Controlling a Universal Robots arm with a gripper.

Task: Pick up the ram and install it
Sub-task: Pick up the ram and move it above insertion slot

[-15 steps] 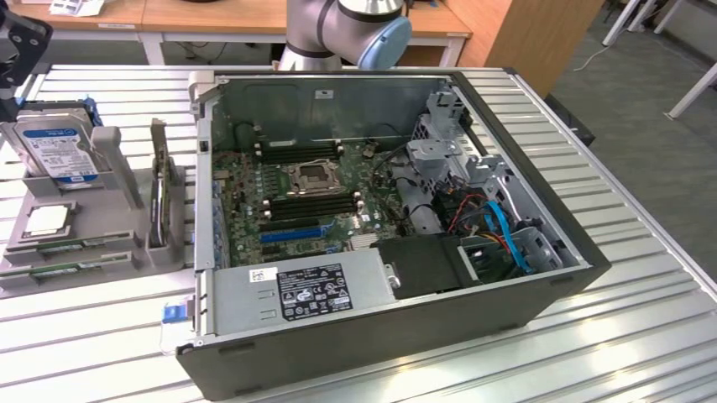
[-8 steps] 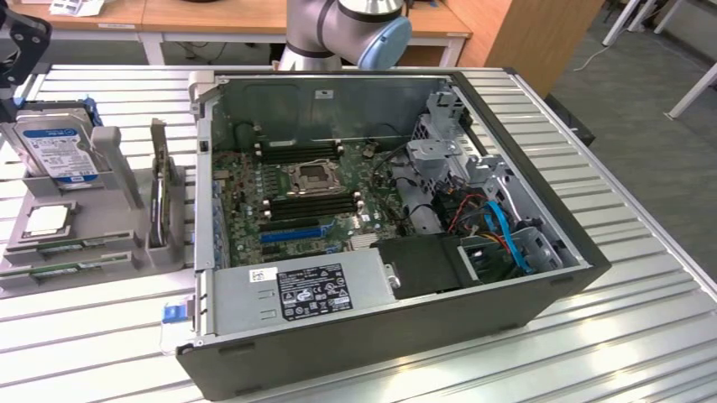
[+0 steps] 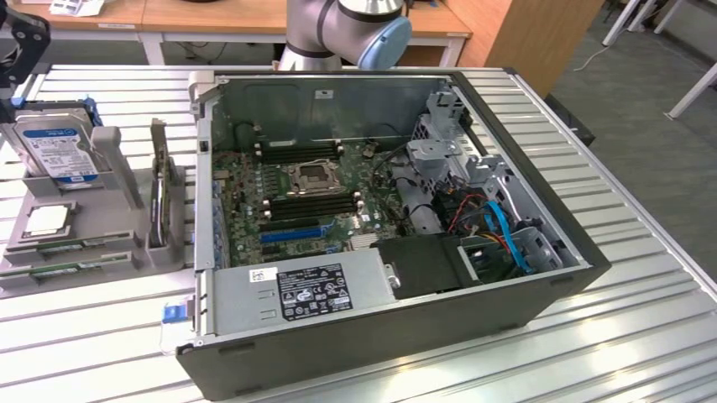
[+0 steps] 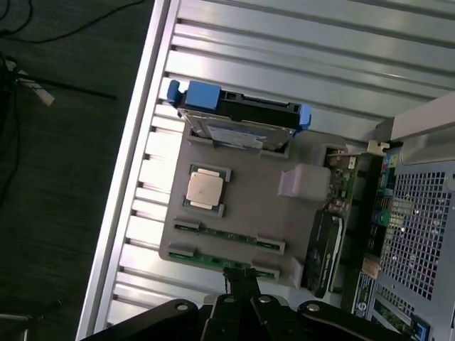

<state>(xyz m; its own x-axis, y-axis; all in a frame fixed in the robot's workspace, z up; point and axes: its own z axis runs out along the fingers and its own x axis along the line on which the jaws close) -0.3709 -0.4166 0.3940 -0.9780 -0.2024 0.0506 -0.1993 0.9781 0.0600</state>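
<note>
Two ram sticks, thin green boards, lie side by side in slots of a grey holder tray [image 3: 112, 252] at the exterior view's left. One ram stick [image 3: 70, 246] [image 4: 227, 235] lies beside the CPU, the other [image 3: 62, 271] [image 4: 213, 260] at the tray's edge. My gripper [image 3: 20, 50] [image 4: 242, 280] hangs high above the tray, shut, with nothing between its fingers. In the wrist view the fingertips sit over the outer ram stick. The open computer case [image 3: 538, 201] holds the motherboard with its black memory slots [image 3: 314, 203].
The tray also carries a silver hard drive with a blue label [image 3: 56, 147] [image 4: 238, 128], a square CPU [image 3: 47, 220] [image 4: 205, 187] and an upright expansion card [image 3: 159, 193] [image 4: 328, 234]. The power supply [image 3: 314, 290] and drive cage [image 3: 448, 159] crowd the case. The slatted table edge [image 4: 135, 177] runs beside the tray.
</note>
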